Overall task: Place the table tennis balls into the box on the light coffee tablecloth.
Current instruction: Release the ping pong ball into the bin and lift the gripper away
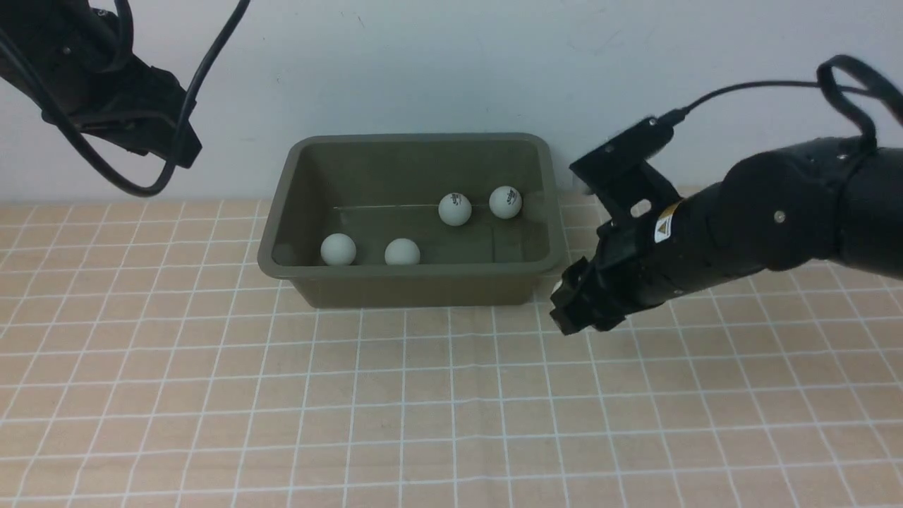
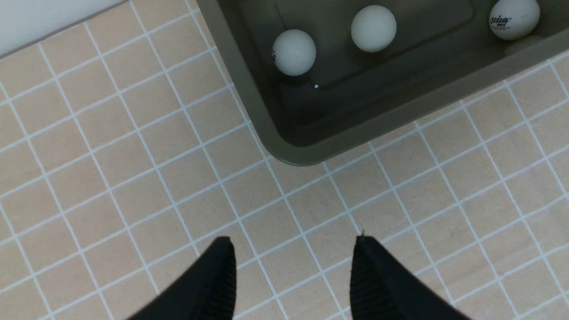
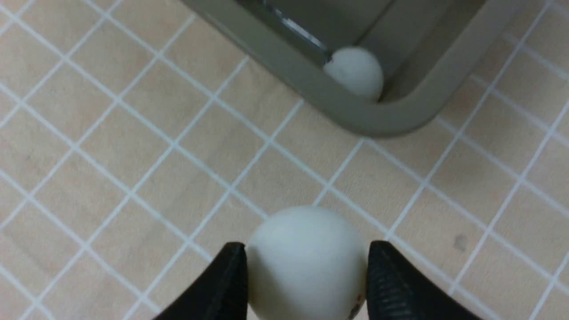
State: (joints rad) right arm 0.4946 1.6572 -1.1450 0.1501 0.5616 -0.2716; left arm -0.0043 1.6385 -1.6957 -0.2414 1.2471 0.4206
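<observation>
Though matte, round ball [image 3: 306,271] in ribbed right claw [image 3: 306,250]

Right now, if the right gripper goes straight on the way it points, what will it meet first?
Most likely the light peach-beige grid-lined tablecloth, just short of the rounded corner of the olive-grey plastic box. The right gripper, shut on a small white table tennis ball, angles downward, though depth is unclear.
</observation>
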